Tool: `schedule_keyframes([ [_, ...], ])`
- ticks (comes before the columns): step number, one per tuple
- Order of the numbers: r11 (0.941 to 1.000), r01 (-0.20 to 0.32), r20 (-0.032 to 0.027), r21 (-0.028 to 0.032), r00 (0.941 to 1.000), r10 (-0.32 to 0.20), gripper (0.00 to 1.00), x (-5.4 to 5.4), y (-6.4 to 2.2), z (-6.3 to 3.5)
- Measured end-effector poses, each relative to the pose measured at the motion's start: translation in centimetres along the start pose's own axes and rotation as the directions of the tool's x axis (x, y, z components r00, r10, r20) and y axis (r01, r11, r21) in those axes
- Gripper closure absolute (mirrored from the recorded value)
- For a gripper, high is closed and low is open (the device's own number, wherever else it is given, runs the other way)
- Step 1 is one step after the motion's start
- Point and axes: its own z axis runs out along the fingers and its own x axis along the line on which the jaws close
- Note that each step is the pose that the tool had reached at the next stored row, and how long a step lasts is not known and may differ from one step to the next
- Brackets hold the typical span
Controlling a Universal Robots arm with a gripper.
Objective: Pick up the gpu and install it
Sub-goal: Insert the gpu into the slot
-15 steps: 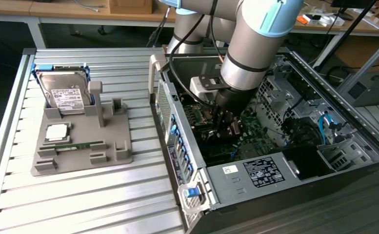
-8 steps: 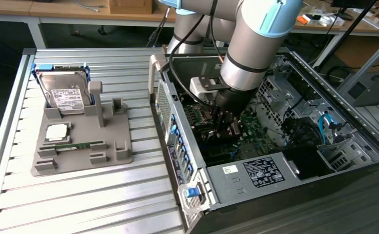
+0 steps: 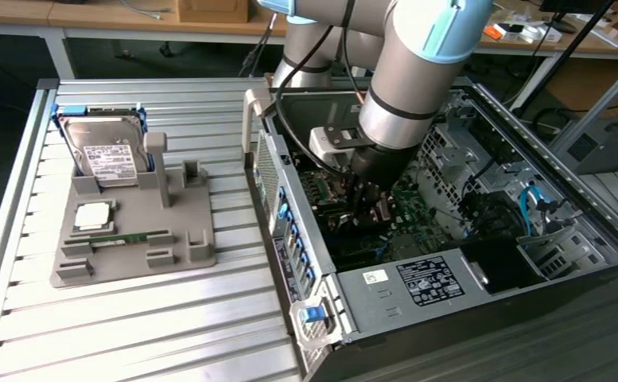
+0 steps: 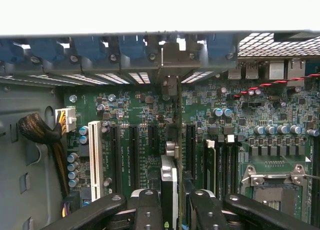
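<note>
Deep inside the open computer case [image 3: 563, 239], the pincer [image 4: 172, 202] is gripping the gpu [image 4: 169, 187] edge-on, its long axis lining up over the motherboard's [image 4: 145, 155] slots.

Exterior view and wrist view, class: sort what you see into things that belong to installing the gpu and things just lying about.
Belong to the job:
gpu, held edge-on in the gripper
computer case
motherboard

Lying about:
hard drive
RAM stick
grey holder
</note>
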Motion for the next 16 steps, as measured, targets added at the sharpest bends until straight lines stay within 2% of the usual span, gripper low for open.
schedule_keyframes([
  [8, 1.0, 0.0, 0.0007, 0.0, 1.0, 0.0, 0.72, -0.01, 0.01, 0.03],
  [9, 1.0, 0.0, 0.0005, 0.0002, 1.0, 0.0, 0.66, 0.0, 0.0, 0.03],
  [12, 1.0, 0.0, 0.0002, 0.0001, 1.0, 0.0, 0.6, 0.0, 0.0, 0.01],
  [13, 1.0, 0.0, 0.0002, 0.0001, 1.0, 0.0, 0.54, 0.0, 0.0, 0.01],
  [16, 1.0, 0.0, -0.0001, 0.0, 1.0, 0.0, 0.54, 0.0, 0.0, -0.2],
])
